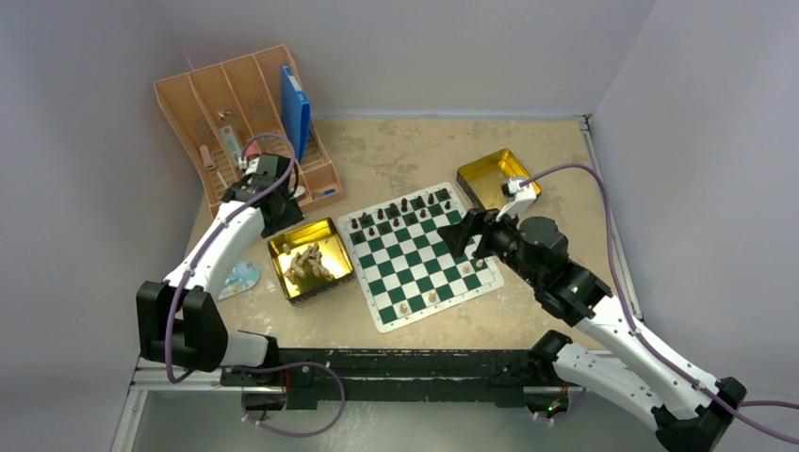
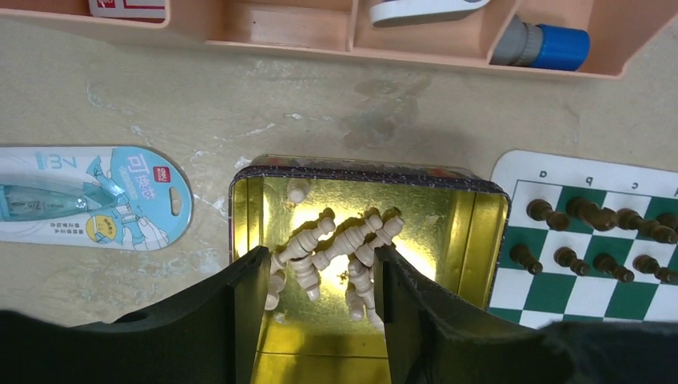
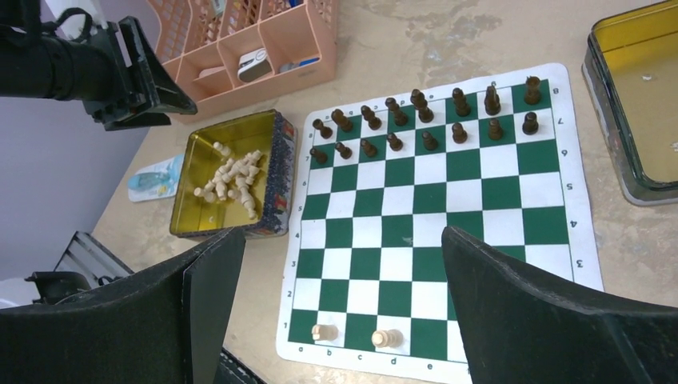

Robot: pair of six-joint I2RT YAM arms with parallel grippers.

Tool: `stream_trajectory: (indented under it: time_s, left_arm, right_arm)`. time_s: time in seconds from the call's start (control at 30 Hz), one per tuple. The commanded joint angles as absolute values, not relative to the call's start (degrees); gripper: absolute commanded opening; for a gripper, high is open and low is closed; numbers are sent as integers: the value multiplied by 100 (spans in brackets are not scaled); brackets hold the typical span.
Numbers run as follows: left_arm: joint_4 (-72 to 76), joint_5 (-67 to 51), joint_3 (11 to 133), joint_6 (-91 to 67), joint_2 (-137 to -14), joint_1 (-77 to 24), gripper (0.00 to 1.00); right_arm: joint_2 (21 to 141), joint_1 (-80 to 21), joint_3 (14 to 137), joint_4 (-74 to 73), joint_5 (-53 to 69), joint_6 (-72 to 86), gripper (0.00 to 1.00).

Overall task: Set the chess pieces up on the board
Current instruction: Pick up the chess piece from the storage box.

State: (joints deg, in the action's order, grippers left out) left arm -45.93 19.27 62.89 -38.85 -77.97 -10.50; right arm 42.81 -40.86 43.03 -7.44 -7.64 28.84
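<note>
1. While the left gripper (image 2: 321, 256) hangs over the gold tin (image 2: 480, 240), jaws are seen half spread, nothing pinched; heaped chess pieces (image 2: 344, 236) lie just below, between its fingers.
2. Pick from heap is judged the step in hand: one outlying piece to be singled out, jaws squared across its stem, tin wall avoided.
3. Right of the tin the board (image 3: 448, 200) is laid: dark chessmen (image 3: 424, 104) set on far rows, two chess pieces on near row.
4. Over its right side the right gripper (image 3: 342, 236) is held, jaws spread wide, empty; those two pieces are seen below it.

chess pieces (image 1: 306, 261) in tin (image 1: 275, 259), left of board (image 1: 424, 268)
</note>
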Motion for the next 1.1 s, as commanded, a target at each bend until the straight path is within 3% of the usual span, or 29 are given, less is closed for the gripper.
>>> stream_trajectory:
  time_s: [0.0, 0.47, 1.07]
  left_arm:
    - [-4219, 1805, 6138, -3843, -7929, -850, 49]
    - [-3682, 1631, 5593, -3866, -8263, -659, 35]
    - [-3337, 2060, 5364, -4247, -8738, -659, 32]
  right_arm:
    - [4267, -4098, 4300, -248, -567, 2754, 95]
    - [4470, -4099, 4512, -50, -228, 2644, 95]
    - [4463, -4096, 4594, 159, -18, 2780, 95]
